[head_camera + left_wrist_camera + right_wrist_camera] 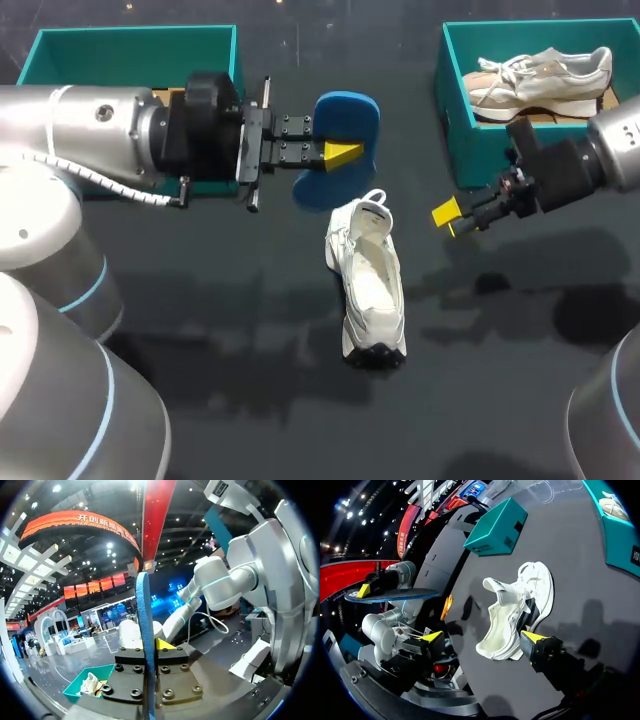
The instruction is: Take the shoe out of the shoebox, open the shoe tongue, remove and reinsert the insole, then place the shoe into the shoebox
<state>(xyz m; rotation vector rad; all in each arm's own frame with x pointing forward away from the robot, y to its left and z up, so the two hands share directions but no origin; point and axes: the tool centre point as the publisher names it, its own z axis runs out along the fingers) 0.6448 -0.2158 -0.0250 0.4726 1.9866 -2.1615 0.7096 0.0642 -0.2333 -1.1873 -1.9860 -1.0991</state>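
insole [350, 110] in left pincer [340, 153], seemingly clamped

Readable text on the table's items: none. Right shoebox [620, 537], teal, outer wall: white print [635, 555], only partly in view and not legible. Left shoebox [495, 527], teal, end wall: dark label patches [510, 539] whose marks are too small to read. White shoe [368, 285] and blue insole [345, 120]: no lettering, number or sign can be made out on either in any view.
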